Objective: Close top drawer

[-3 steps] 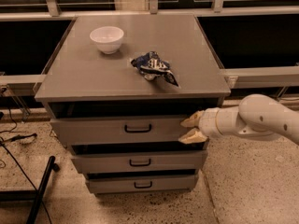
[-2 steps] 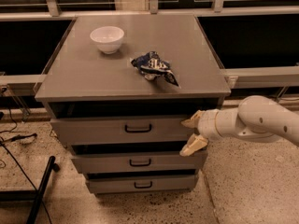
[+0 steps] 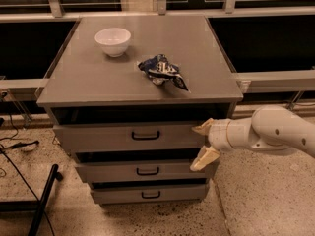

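The top drawer (image 3: 98, 137) is a wide grey front with a small black wire handle (image 3: 145, 135), under the cabinet's top. A dark gap shows above it, so it stands a little way out. My gripper (image 3: 203, 143) is in front of the drawer's right end, reaching in from the right on a white arm (image 3: 275, 132). Its two cream fingers are spread apart, one (image 3: 203, 128) at the drawer front's upper edge, the other (image 3: 202, 160) near its lower edge. Nothing is held.
Two narrower grey drawers (image 3: 147, 171) (image 3: 150, 193) sit below, each slightly out. On the cabinet top (image 3: 88, 82) stand a white bowl (image 3: 112, 41) and a crumpled blue-and-white bag (image 3: 162, 71). A black stand leg (image 3: 45, 195) and cables lie on the floor at left.
The gripper's fingers have spread apart, the lower one dropping down. The arm has stayed by the drawer's right end. The drawer has not visibly moved.
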Motion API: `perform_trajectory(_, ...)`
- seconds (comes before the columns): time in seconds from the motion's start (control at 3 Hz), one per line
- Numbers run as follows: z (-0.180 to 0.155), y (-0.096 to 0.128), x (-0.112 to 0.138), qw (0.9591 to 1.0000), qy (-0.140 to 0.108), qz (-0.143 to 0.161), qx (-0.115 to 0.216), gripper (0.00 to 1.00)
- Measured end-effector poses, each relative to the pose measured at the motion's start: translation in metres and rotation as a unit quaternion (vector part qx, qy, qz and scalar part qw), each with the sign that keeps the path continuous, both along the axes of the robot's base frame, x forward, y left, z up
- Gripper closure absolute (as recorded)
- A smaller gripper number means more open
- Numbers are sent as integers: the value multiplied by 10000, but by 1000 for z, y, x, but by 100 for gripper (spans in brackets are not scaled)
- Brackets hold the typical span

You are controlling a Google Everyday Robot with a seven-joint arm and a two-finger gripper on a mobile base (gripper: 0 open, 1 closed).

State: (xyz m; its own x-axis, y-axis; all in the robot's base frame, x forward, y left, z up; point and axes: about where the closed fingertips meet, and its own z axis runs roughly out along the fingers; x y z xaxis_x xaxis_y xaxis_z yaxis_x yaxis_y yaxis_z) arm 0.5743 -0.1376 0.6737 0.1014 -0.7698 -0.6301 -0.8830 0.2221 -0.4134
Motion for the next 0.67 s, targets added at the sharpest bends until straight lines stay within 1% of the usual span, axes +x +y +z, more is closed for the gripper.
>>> perform_trajectory(0.33,0,2,-4,10000,1,1,-1,0)
perform_trajectory(0.67,24,-4,-25,9992,270,90,-291,0)
